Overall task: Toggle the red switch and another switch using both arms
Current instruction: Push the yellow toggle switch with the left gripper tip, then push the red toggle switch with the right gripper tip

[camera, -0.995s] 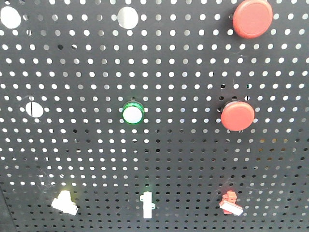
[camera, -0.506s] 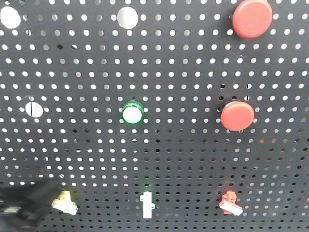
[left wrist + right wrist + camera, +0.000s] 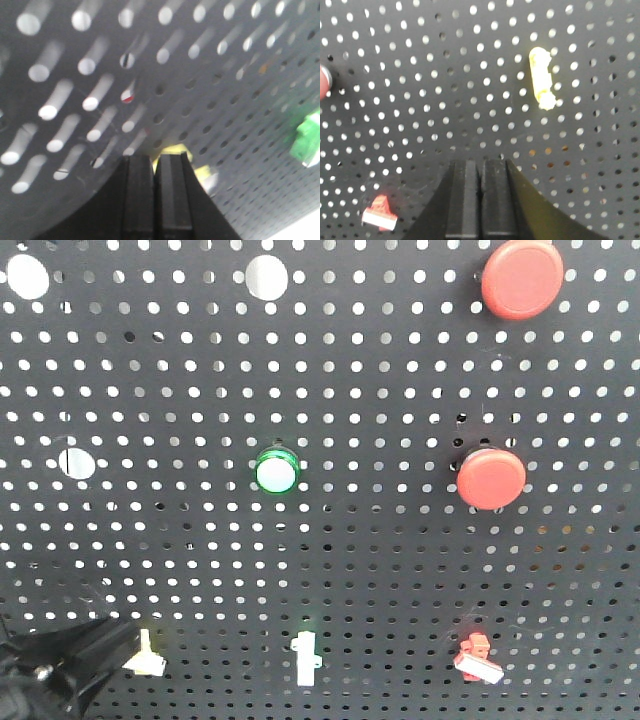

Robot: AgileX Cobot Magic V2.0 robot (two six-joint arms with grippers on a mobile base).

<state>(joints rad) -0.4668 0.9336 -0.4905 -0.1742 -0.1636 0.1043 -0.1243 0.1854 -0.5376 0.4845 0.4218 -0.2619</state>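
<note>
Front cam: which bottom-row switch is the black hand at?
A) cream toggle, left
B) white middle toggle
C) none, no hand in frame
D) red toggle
A. The left hand comes in from the lower-left corner with its tip right beside the cream toggle. Nothing is near the red toggle or the white middle toggle.

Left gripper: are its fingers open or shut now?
Shut. In the left wrist view, the two black fingers of the left gripper lie together without any gap.
</note>
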